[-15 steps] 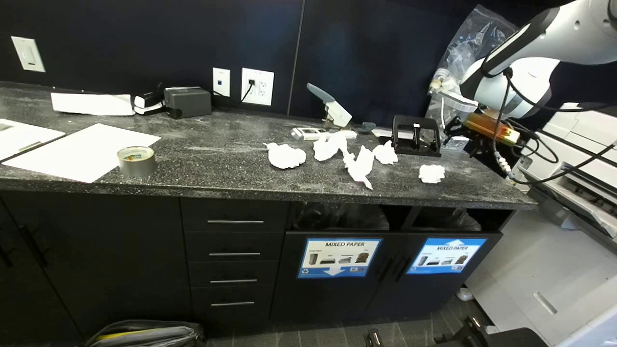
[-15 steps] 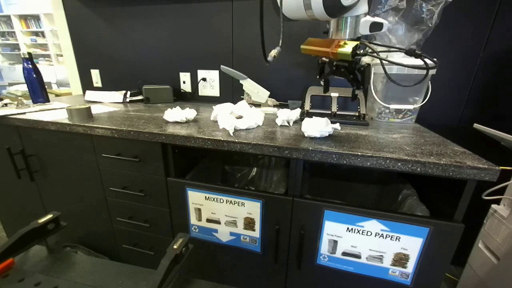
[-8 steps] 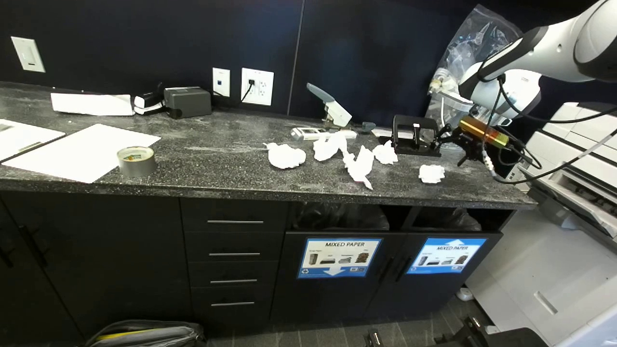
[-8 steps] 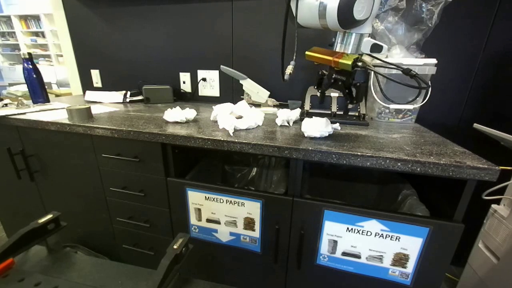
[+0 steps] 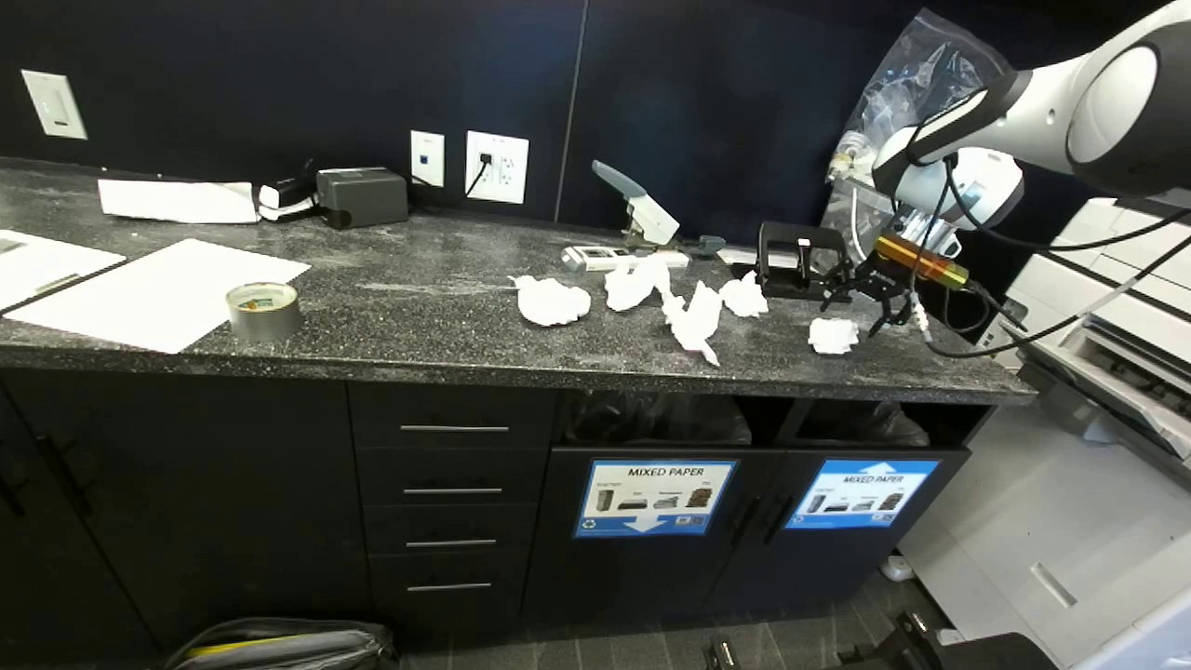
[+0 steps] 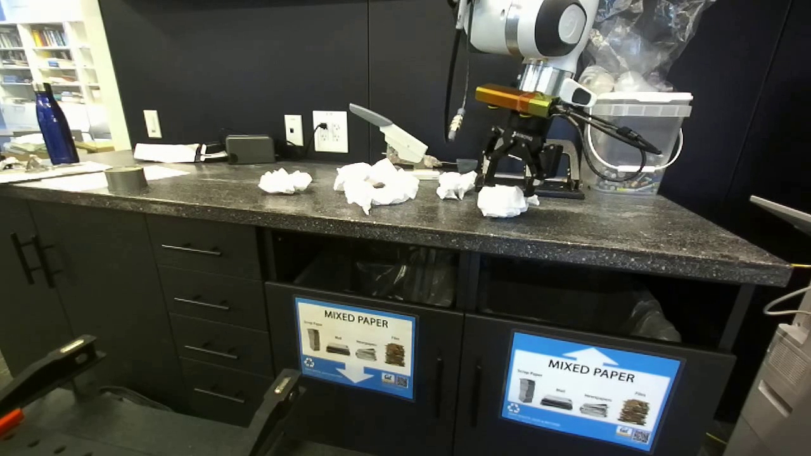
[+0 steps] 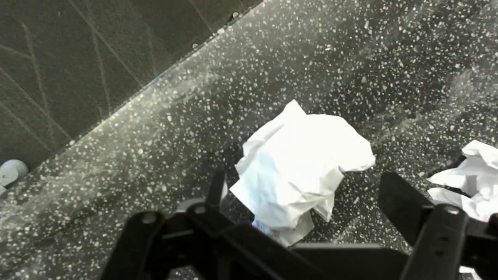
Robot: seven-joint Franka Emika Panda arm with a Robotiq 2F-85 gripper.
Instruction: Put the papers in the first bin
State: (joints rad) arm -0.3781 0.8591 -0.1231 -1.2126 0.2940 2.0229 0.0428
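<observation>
Your claw (image 7: 303, 182) stands spread near the rightmost crumpled white paper wad (image 5: 833, 336) of both exterior views; you cannot tell whether it touches. There, four more crumpled white paper wads (image 5: 551, 301) lie to its left on the speckled black desk (image 5: 419, 316). Below the desk edge you have the dark rectangular bin slot (image 6: 570, 294) with a mostly blue sign panel (image 6: 592, 387) on its front

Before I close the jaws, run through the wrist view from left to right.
Pale rounded thing, hard to identify → tip of one open jaw → crumpled white paper → tip of the other jaw → second crumpled paper, cut off at right.
</observation>
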